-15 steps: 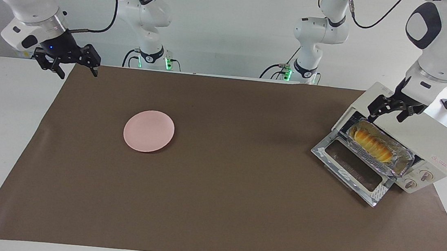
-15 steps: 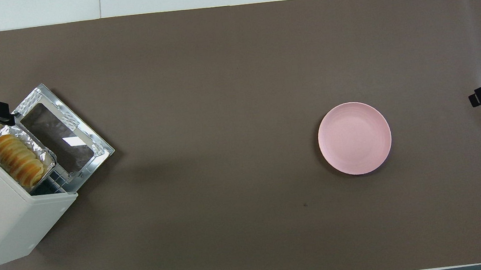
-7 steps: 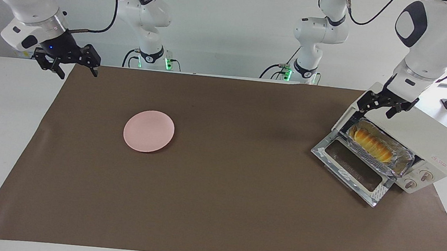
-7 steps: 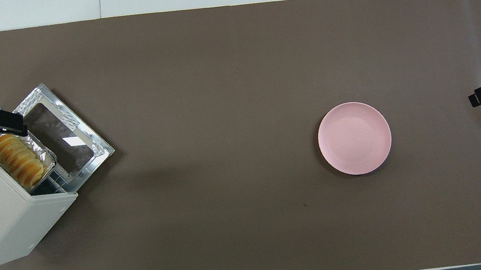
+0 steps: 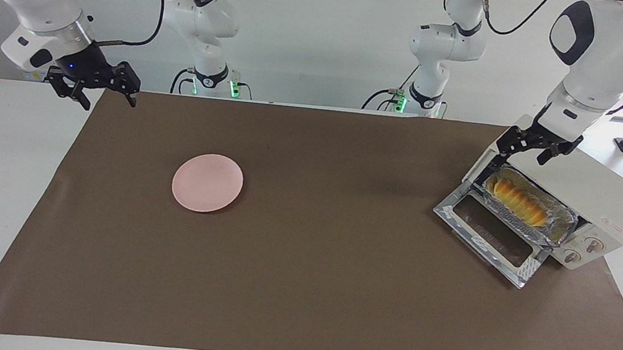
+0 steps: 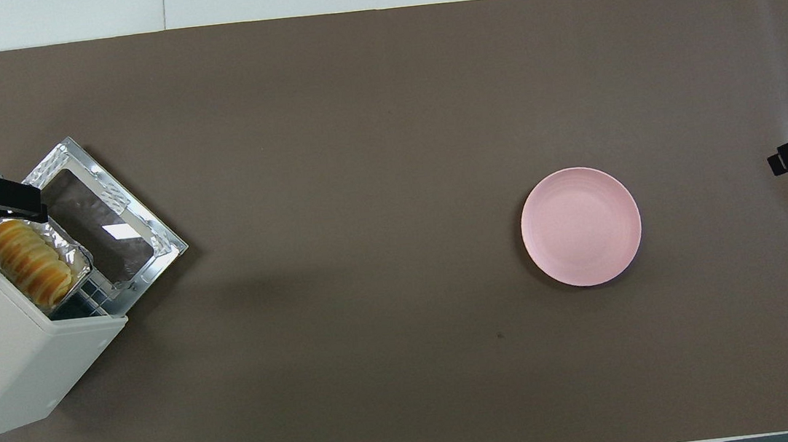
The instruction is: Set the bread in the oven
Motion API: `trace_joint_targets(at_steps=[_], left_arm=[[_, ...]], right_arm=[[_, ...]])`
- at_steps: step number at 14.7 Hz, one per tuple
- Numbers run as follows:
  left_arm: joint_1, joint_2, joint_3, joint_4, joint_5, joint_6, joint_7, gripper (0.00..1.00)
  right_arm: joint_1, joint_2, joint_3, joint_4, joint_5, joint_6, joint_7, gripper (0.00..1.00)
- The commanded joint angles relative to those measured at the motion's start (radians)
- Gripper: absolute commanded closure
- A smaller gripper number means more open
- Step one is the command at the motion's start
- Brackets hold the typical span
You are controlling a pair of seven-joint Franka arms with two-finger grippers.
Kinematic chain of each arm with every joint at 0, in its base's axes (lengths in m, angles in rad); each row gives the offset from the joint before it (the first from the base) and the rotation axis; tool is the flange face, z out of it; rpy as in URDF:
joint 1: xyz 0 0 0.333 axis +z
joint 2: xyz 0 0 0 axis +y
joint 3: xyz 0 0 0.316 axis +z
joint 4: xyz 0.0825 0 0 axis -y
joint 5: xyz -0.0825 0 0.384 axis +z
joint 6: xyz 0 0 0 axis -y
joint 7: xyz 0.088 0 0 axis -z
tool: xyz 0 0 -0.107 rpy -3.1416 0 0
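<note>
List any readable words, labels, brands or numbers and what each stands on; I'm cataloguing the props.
Red mark on the oven front above its knobs: too small to read.
Dark lettering on the right arm's upper casing: too blurred to read.
Pink plate, bread and foil tray: no text.

I work in a robotics lab, not a kitchen. My white tabletop is covered by a plain brown sheet, and it stands against a bare white wall. My two white arms stand at the tabletop's robot end, cables trailing, green lights at their bases. The oven and plate sit here as props.
</note>
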Motion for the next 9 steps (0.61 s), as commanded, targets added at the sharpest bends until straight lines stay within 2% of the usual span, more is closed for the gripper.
trace_joint_targets(at_steps=[1, 9], left_arm=[[0.012, -0.001, -0.01, 0.02, -0.021, 0.022, 0.013, 0.0], [0.01, -0.003, -0.011, 0.024, -0.045, -0.038, 0.01, 0.0]], right_arm=[[-0.012, -0.021, 0.011, -0.018, -0.003, -0.012, 0.005, 0.0], [-0.012, -0.021, 0.011, -0.018, -0.003, -0.01, 0.005, 0.0]])
